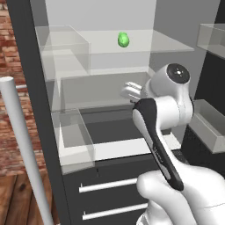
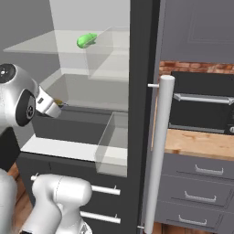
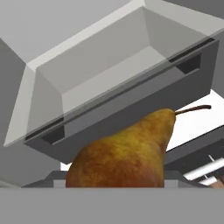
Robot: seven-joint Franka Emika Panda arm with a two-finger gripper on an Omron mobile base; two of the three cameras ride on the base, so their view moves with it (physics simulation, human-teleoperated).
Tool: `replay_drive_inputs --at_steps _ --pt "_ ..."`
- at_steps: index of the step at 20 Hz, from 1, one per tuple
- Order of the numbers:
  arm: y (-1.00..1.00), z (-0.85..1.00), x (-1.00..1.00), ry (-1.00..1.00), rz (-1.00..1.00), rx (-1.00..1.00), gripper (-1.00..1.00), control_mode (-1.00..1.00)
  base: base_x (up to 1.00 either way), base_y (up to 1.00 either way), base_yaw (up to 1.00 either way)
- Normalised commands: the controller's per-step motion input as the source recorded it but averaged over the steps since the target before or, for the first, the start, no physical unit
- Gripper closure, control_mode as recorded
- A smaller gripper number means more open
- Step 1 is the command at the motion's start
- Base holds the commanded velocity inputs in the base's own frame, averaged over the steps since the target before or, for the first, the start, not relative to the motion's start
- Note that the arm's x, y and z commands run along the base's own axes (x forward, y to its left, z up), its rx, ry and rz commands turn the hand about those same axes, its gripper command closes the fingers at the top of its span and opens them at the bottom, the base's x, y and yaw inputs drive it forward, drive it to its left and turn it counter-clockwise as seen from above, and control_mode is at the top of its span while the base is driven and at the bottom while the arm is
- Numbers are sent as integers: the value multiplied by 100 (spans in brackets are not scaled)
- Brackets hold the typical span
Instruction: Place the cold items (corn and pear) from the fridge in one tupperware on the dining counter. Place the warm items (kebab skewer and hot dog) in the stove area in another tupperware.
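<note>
A: Jaws state? Hand view first.

B: Jaws appear closed on the pear. It sits close against the camera, golden-brown, stem pointing to the upper right. Fingertips themselves are hidden at the bottom edge, so contact is inferred from position. Behind the pear: a clear bin above a dark grey drawer front.

A: Left base view?

B: Fridge stands open, white interior, glass shelves. Corn lies on the upper glass shelf, well apart from the arm. White arm reaches into the middle compartment; the hand is above the dark lower drawer. Pear not resolvable here. Clear door bins at right, silver bar handle in the foreground at left.

A: Right base view?

B: Corn on the same upper shelf, beside a clear bin. Gripper is inside the fridge at mid height; a small brownish spot at its tip, likely the pear, too small to confirm. Outside the fridge to the right: a black oven and a wood-topped counter over grey drawers.
</note>
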Motion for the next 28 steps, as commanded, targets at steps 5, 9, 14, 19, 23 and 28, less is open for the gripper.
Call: replay_drive_inputs --at_steps 5,9,14,19,23,28 --pt "-7 13 -69 0 2 0 100 -100 0 0 0" --pt "-10 1 -63 0 8 0 100 -100 0 0 0" --pt "-7 2 -59 0 11 0 100 -100 0 0 0" --pt "-1 14 -50 0 9 -10 100 -100 0 0 0" --pt "0 20 -44 0 2 -14 100 -100 0 0 0" --pt "0 2 -5 0 0 0 100 -100 0 0 0"
